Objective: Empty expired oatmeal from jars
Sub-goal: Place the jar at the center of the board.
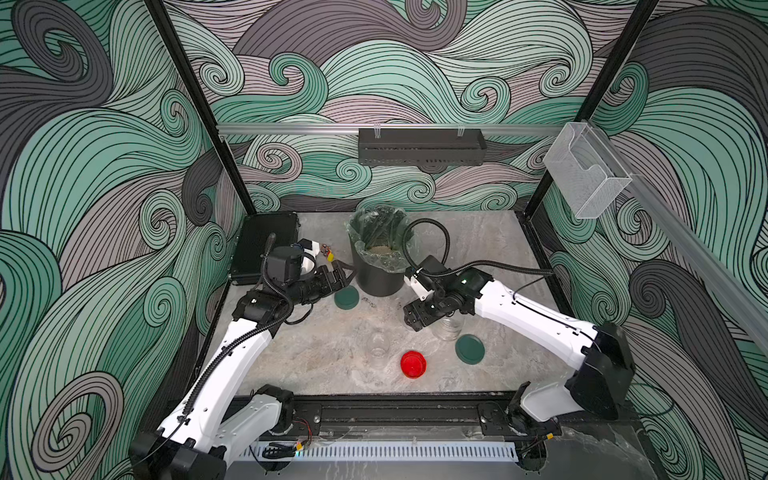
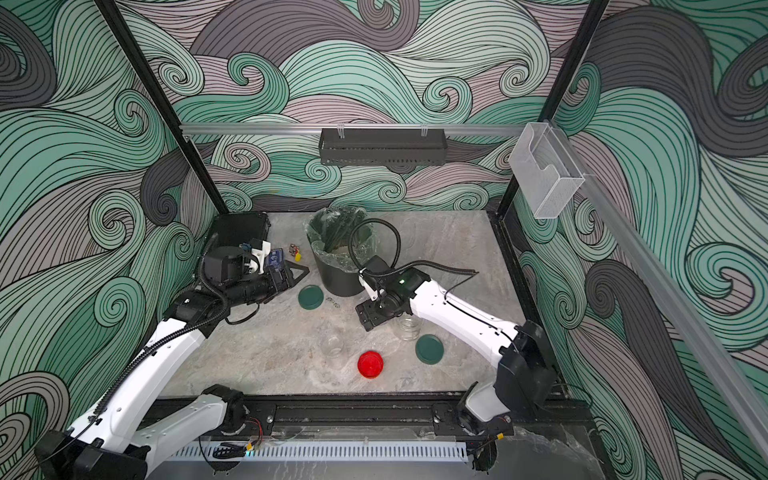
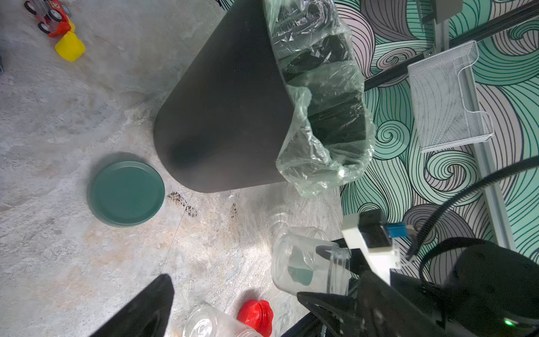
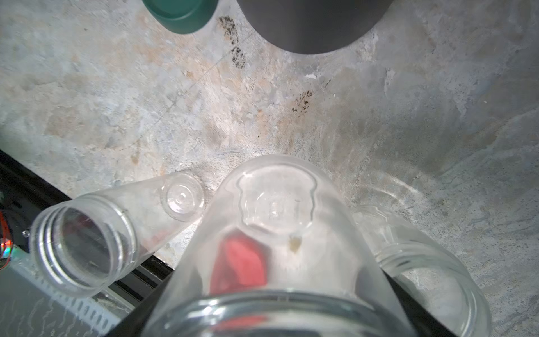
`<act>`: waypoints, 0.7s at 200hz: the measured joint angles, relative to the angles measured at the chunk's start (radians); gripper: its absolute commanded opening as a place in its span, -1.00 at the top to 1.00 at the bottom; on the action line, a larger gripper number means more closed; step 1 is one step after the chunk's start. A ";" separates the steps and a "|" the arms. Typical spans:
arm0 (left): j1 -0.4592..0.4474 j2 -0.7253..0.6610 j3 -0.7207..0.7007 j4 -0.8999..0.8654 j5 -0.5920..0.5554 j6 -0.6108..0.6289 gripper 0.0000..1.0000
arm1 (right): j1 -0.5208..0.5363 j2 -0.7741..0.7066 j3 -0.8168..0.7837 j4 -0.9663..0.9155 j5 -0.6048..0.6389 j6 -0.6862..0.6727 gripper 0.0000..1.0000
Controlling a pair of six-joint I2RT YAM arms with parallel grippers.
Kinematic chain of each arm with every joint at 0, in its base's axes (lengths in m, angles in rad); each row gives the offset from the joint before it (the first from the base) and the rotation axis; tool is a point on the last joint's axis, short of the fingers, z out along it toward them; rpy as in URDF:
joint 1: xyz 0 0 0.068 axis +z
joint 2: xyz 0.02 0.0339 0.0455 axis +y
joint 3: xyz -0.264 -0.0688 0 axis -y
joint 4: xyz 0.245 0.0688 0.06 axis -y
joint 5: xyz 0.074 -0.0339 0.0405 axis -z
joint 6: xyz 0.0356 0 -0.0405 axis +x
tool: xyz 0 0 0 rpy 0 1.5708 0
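Three clear jars are open. My right gripper (image 1: 411, 322) is shut on a wide jar (image 4: 277, 233), tilted and low over the table; one speck of oatmeal (image 4: 294, 243) clings inside it. The other wide jar (image 1: 446, 328) stands just right of that gripper. The small jar (image 1: 378, 343) stands in front and to the left. A tan heap of oatmeal (image 1: 380, 249) lies in the lined black bin (image 1: 376, 282). My left gripper (image 1: 343, 272) is open and holds nothing, beside the bin's left wall; both fingers show in the left wrist view.
Lids lie loose on the table: a green lid (image 1: 347, 297) by the bin, another green lid (image 1: 470, 349) at the right and the red lid (image 1: 413, 364) in front. A black case (image 1: 262, 245) and a toy car (image 3: 48, 14) sit at the back left.
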 measured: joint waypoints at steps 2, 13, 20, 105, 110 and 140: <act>0.001 0.000 0.000 0.000 0.000 0.000 -0.97 | 0.000 0.005 0.000 0.002 0.000 0.000 0.33; 0.007 0.000 -0.002 0.000 0.001 0.001 -0.97 | 0.000 0.029 -0.001 0.013 0.002 0.000 0.32; 0.011 0.000 -0.005 -0.001 0.002 0.002 -0.97 | 0.000 0.042 -0.002 0.020 0.003 0.000 0.31; 0.040 0.001 -0.015 -0.001 0.011 0.001 -0.97 | 0.003 0.097 -0.041 0.077 0.040 -0.008 0.16; 0.040 0.001 -0.018 0.000 0.012 0.001 -0.97 | 0.004 0.097 -0.043 0.078 0.043 -0.009 0.15; 0.040 0.001 -0.037 0.001 0.024 -0.002 -0.97 | 0.006 0.098 -0.048 0.089 0.050 -0.016 0.09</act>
